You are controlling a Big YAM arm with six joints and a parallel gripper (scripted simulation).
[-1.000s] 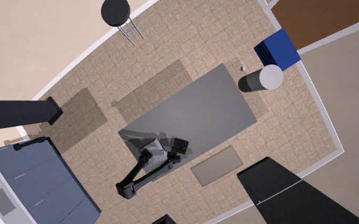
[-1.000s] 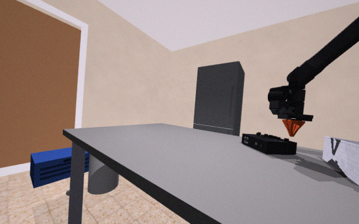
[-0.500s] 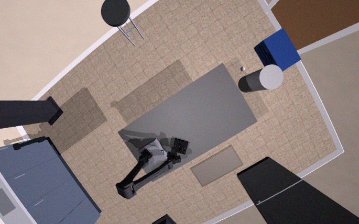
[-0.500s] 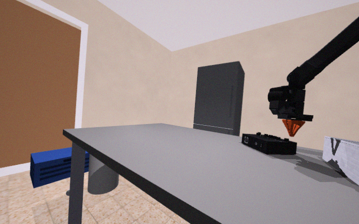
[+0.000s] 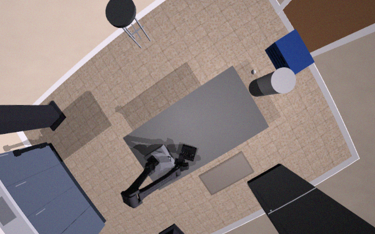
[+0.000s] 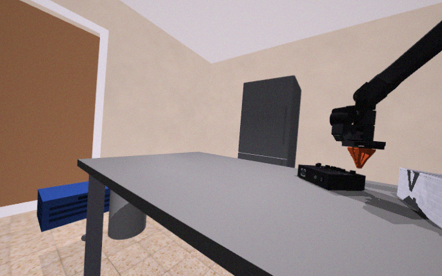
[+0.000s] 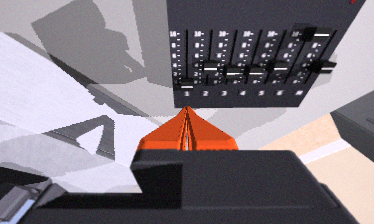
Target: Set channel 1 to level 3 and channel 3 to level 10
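Note:
The black lighting desk [image 5: 189, 151] [image 6: 332, 177] [image 7: 258, 20] stands flat on the grey table [image 5: 212, 110] [image 6: 215, 191]. In the wrist view its faders run in a row, numbered from the left. The channel 1 cap [image 7: 186, 83] sits near the bottom of its scale. The channel 3 cap [image 7: 233, 73] sits low, around level 2 to 3. A cap at the far right [image 7: 315, 34] is near the top. My gripper [image 7: 187, 111] [image 6: 361, 160] [image 5: 179, 159] is shut with orange fingers together, empty, hanging just above the desk's front edge below channel 1.
A white box [image 6: 424, 198] [image 7: 33, 95] lies on the table close beside the arm. A dark cabinet [image 6: 268, 120] stands behind the table. A blue crate [image 6: 64, 204] and a grey cylinder [image 6: 126, 214] are on the floor at the far end.

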